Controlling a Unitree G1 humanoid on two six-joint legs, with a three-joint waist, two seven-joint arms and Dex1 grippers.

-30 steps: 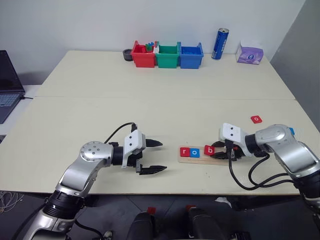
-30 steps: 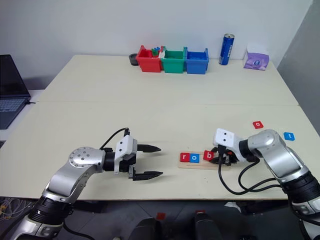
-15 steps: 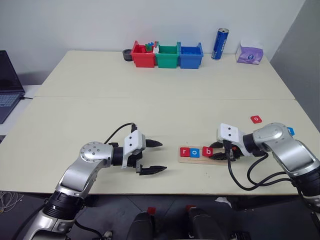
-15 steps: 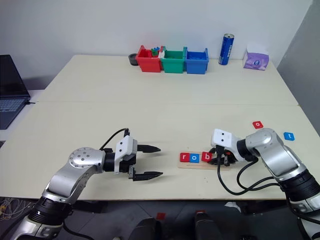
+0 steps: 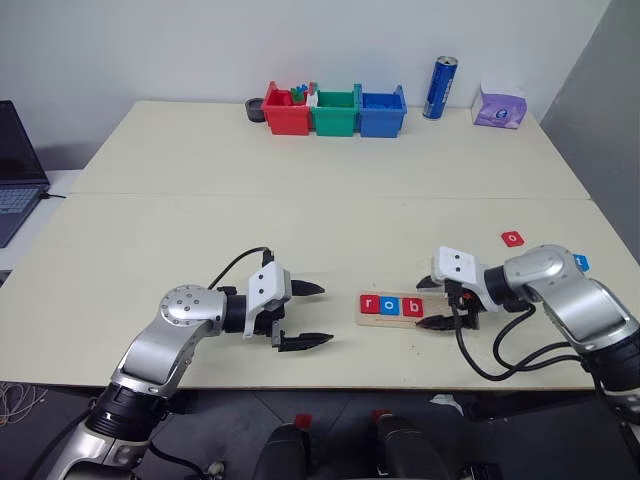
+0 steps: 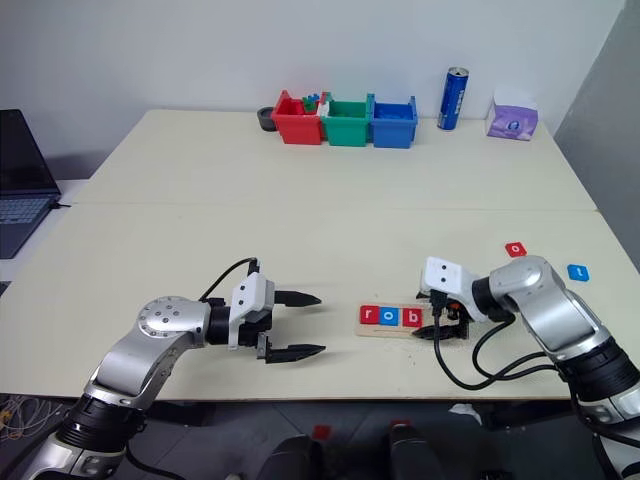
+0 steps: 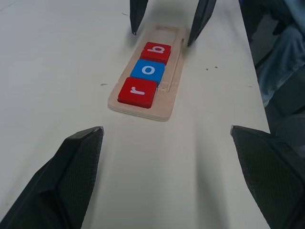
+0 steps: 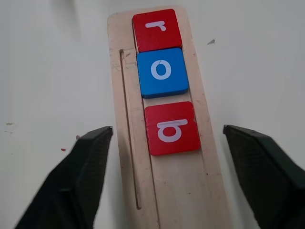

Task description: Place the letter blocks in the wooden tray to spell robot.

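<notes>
3 letter blocks (image 8: 165,80) (r, o, b) in wooden tray (image 8: 181,191)

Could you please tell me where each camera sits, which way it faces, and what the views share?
Head stereo pair: looks forward and down over the table; both arms show.
Left wrist: along the open left gripper at the wooden tray; the right gripper beyond.
Right wrist: down between the open right gripper's fingers onto tiles r, o, b.
All share the tray.
</notes>
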